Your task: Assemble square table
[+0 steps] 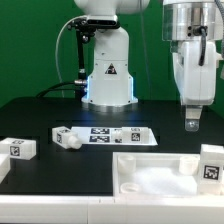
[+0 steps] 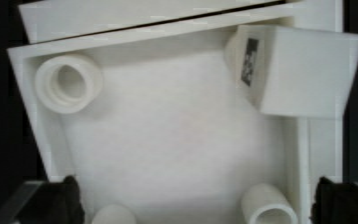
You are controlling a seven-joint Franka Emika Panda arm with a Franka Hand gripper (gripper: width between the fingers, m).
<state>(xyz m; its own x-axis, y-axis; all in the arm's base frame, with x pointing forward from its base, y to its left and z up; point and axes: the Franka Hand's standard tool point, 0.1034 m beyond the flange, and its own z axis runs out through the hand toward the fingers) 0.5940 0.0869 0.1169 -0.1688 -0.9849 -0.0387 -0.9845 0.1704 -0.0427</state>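
The white square tabletop (image 1: 150,178) lies at the front right of the exterior view with its rimmed side up. In the wrist view the tabletop (image 2: 176,120) fills the picture, with round sockets (image 2: 64,80) at its corners. One white tagged leg (image 1: 210,165) stands at the tray's corner on the exterior view's right, and the wrist view shows this leg (image 2: 286,70) inside the rim. Two more legs (image 1: 20,148) (image 1: 68,137) lie on the black table at the left. My gripper (image 1: 192,120) hangs above the tabletop, open, its dark fingers (image 2: 51,200) wide apart with nothing between them (image 2: 197,205).
The marker board (image 1: 120,135) lies flat in the middle of the black table, in front of the robot's white base (image 1: 107,75). A black cable runs down beside the base at the left.
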